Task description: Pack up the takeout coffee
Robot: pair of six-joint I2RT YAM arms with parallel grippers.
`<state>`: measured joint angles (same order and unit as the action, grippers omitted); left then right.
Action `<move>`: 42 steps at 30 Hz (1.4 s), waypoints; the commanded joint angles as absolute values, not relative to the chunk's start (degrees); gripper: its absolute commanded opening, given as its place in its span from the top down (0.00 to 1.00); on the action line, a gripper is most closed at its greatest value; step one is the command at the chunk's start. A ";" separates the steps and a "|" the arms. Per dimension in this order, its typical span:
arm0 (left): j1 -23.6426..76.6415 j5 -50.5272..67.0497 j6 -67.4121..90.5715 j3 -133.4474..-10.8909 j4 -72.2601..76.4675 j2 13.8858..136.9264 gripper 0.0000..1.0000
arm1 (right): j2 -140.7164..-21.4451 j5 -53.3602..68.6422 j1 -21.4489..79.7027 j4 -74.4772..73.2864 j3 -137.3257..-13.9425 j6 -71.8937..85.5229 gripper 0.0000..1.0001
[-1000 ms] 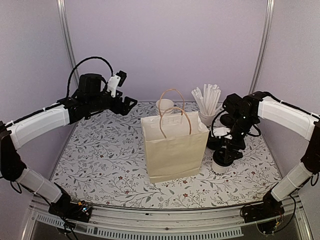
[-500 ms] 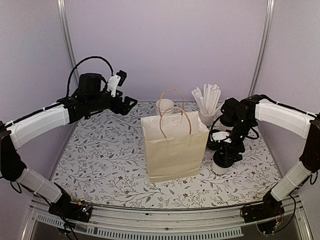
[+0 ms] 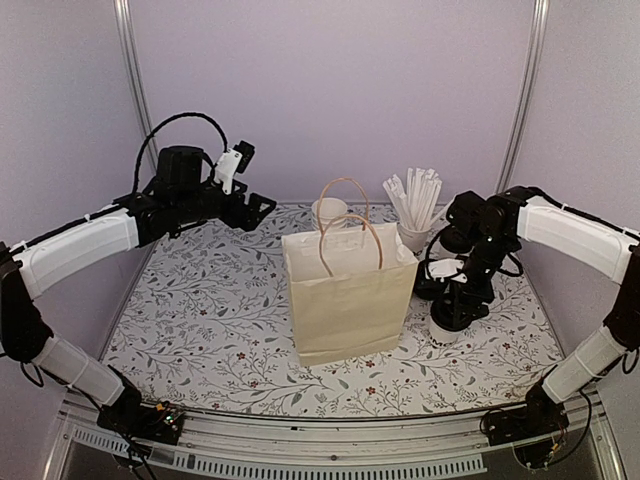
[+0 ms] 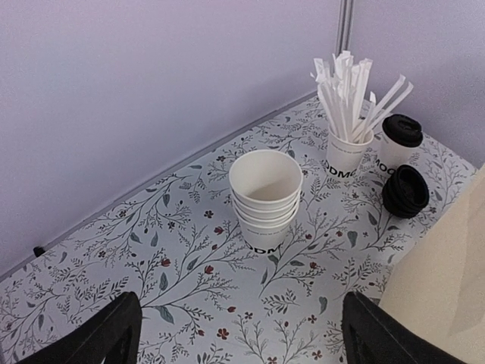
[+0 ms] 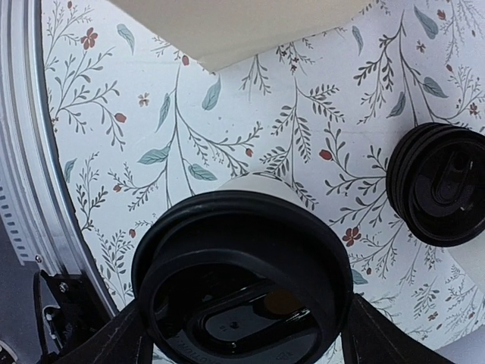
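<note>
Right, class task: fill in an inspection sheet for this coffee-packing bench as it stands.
Surface: floral table cover, flat.
Job's things: lidded cup under right gripper; second lidded cup beside straw cup; paper bag upright, centre.
Clutter: empty cup stack; lid stack.
Grippers: left gripper open, raised; right gripper straddles the lidded cup, grip unclear.
Cables: black cable loops above left arm.
Surroundings: plain lilac walls, metal posts.

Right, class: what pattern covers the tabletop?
The white tabletop shows grey-green leafy sprigs and small red flowers; clearest in left wrist view.
</note>
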<state>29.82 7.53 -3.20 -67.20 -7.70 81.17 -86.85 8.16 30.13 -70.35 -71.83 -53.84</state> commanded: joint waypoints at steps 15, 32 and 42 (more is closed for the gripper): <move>29.34 32.52 -3.42 -71.96 -8.28 82.00 0.14 | -81.72 12.51 29.27 -77.98 -108.18 -48.48 0.44; 36.59 30.97 -7.87 -83.93 -22.04 90.60 0.16 | -87.75 27.33 38.69 -78.42 -120.23 -44.56 0.49; 37.46 25.85 -8.99 -86.09 -23.90 90.28 0.14 | -94.15 18.10 44.51 -78.25 -119.80 -44.60 0.54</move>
